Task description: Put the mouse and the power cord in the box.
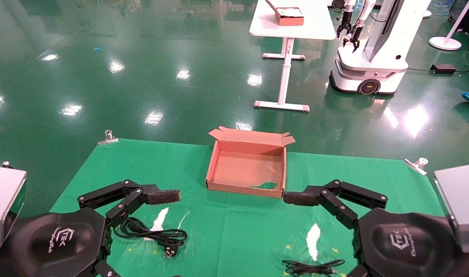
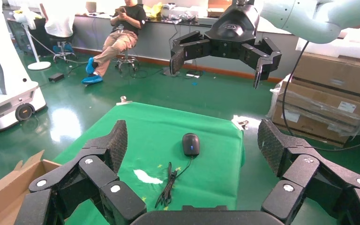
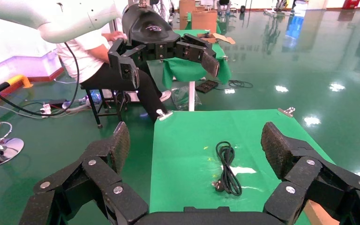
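Left hand [image 1: 142, 227] hovers over the bench [image 1: 238, 238], fingers spread wide, gripping nothing. Power cord [image 1: 157, 235] lies coiled just beneath and beside it, plug outward. Right hand [image 1: 326, 231] likewise spread and empty. Mouse [image 2: 191, 143] sits near the right hand, its thin cable [image 1: 313, 267] bunched alongside. Box [image 1: 248, 166] rests empty ahead, between both hands, flaps at its far edge. Path to it is unobstructed.

Left claw [image 2: 192, 154] spread wide above power cord; right claw [image 2: 220, 61] opposite, seemingly open.
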Controlling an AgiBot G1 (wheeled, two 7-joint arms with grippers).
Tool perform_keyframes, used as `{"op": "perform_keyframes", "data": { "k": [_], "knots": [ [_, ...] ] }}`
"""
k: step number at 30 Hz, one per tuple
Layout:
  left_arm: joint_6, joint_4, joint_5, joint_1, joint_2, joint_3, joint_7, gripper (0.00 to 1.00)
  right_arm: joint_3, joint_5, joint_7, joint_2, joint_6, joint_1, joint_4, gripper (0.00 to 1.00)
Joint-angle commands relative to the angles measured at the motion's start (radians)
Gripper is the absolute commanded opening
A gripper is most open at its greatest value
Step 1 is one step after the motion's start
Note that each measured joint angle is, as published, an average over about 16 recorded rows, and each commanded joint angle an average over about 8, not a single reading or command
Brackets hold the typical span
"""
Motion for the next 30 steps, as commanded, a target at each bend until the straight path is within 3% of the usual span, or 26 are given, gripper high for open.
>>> {"op": "perform_keyframes", "data": {
  "k": [1,30],
  "knots": [
    [0.0,0.0,0.0,0.0,0.0,0.0,0.0,1.0,0.0,0.0,0.0,0.0,0.0,0.0,0.0,1.0],
    [0.0,0.0,0.0,0.0,0.0,0.0,0.0,1.0,-0.001,-0.001,-0.001,-0.001,0.001,0.002,-0.002,1.0]
  ]
}}
